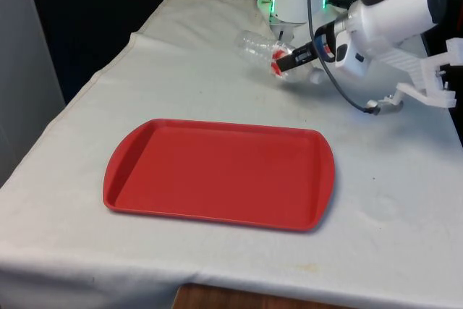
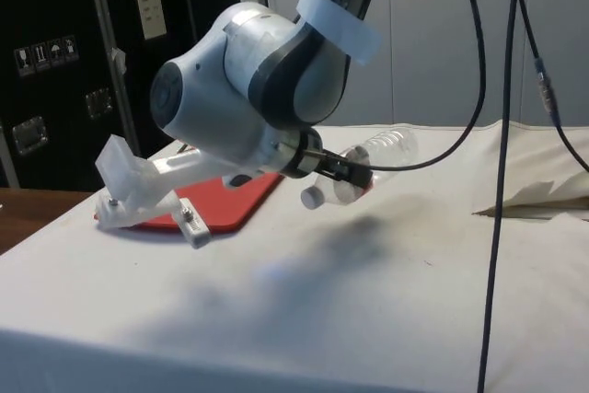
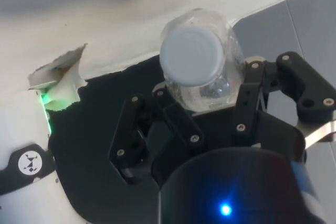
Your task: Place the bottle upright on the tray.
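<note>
1. White cloth covers the whole worktop (image 1: 217, 92) I am working over. I see it reach every edge in the front view, and a cable (image 2: 502, 181) hangs down across it in the side view.
2. Red and flat, the tray (image 1: 217, 171) lies on the cloth nearer the front camera, towards the front view's left of centre. Its long side runs across that view. In the side view I see one corner of it (image 2: 244, 204) past the arm.
3. White arm (image 2: 258, 89) next: I see its last joints leaning low over the far end of the worktop, on the front view's right, well apart from the tray.
4. The black hand (image 1: 295, 56) points sideways towards the front view's left. From the wrist view I read its fingers (image 3: 181, 121) as clenched on either side of the bottle, around its middle.
5. The clear plastic bottle (image 1: 257, 46) sits in that grasp, lying nearly level and held up off the cloth. Its base points away from the hand and there is a red label around its middle. It is beyond the tray's far edge, not over it.
6. The smallest piece I can pick out is the bottle's pale cap (image 3: 191, 55), which faces the wrist camera square on.
</note>
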